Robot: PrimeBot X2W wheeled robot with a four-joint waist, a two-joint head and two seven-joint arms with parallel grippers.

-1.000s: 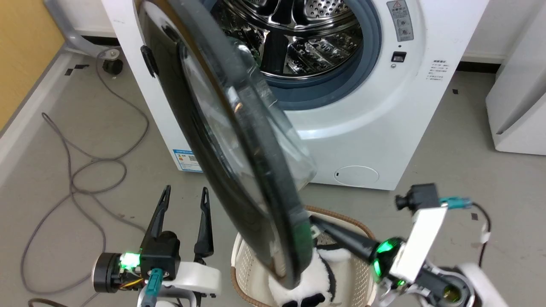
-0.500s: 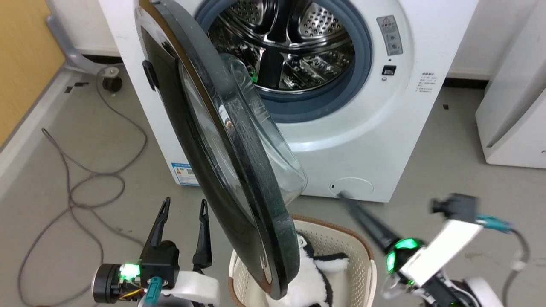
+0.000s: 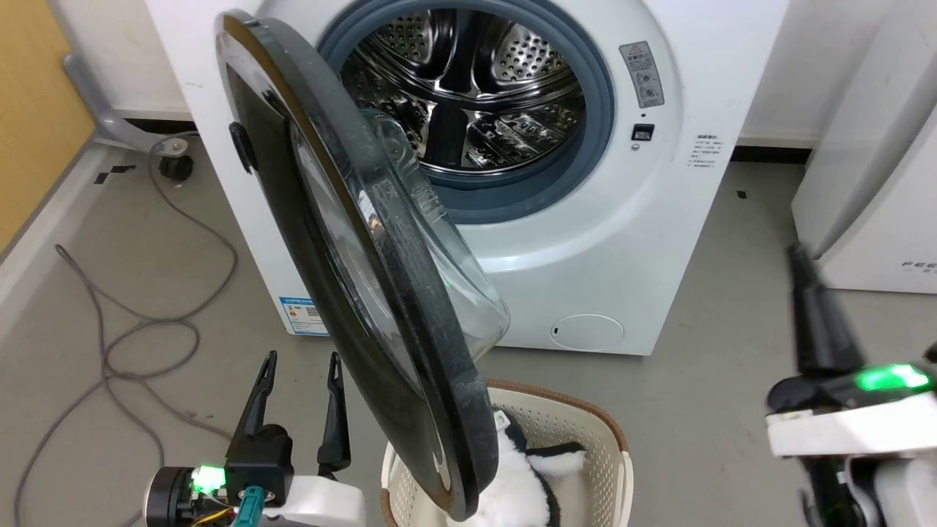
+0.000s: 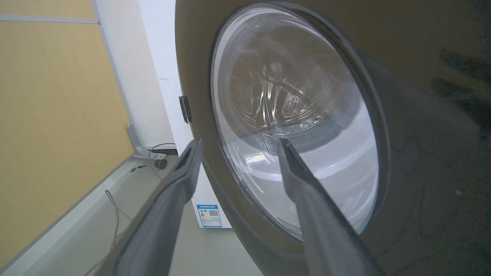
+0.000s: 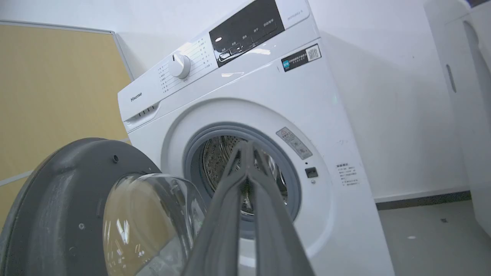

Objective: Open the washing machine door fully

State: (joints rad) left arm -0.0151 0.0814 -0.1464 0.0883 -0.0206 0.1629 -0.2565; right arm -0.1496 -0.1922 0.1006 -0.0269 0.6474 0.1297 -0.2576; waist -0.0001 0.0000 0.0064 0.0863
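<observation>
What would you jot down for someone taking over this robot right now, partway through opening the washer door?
Hands: the left hand is open and empty, low beside the door's outer face. The right hand is shut and empty, off to the right, clear of the door.
Things: the washing machine door stands swung out from the washing machine, roughly square to its front, its lower edge over a laundry basket.
Done: door unlatched and part open.
Left: swing it back toward the hinge side until fully open, probably by pushing its inner face.
</observation>
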